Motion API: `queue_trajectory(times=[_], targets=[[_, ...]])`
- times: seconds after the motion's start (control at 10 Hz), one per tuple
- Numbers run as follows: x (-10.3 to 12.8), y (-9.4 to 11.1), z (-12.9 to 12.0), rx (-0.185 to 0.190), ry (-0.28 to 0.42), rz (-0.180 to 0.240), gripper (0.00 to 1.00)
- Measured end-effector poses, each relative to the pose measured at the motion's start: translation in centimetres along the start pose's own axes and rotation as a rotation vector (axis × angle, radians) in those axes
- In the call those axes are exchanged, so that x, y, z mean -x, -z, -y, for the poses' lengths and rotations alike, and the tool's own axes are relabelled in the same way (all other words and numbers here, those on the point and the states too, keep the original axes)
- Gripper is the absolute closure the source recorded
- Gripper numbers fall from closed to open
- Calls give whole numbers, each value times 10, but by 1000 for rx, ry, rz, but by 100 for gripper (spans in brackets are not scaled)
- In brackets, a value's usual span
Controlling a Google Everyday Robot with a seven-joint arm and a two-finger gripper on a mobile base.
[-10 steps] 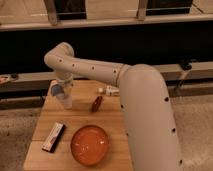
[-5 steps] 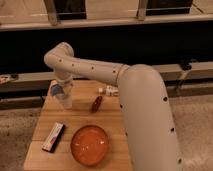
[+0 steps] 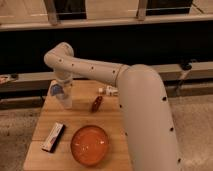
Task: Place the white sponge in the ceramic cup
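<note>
My arm reaches in from the lower right and bends down over the back left of the wooden table (image 3: 115, 125). My gripper (image 3: 64, 97) hangs at the table's back left corner. It is right against a pale, whitish round thing with a blue mark (image 3: 56, 90), which looks like the ceramic cup. I cannot make out the white sponge at the gripper. A small white item (image 3: 108, 91) lies at the back middle of the table, partly behind my arm; I cannot tell whether it is the sponge.
An orange bowl (image 3: 90, 145) sits at the front middle. A small red object (image 3: 96, 103) lies in the middle of the table. A flat dark and white packet (image 3: 53, 136) lies at the front left. A dark wall with ledges runs behind the table.
</note>
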Motion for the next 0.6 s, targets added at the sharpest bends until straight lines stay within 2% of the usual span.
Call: queue_trajectory(times=[0.6], targets=[[0,-1,2,1,-10,7,91]])
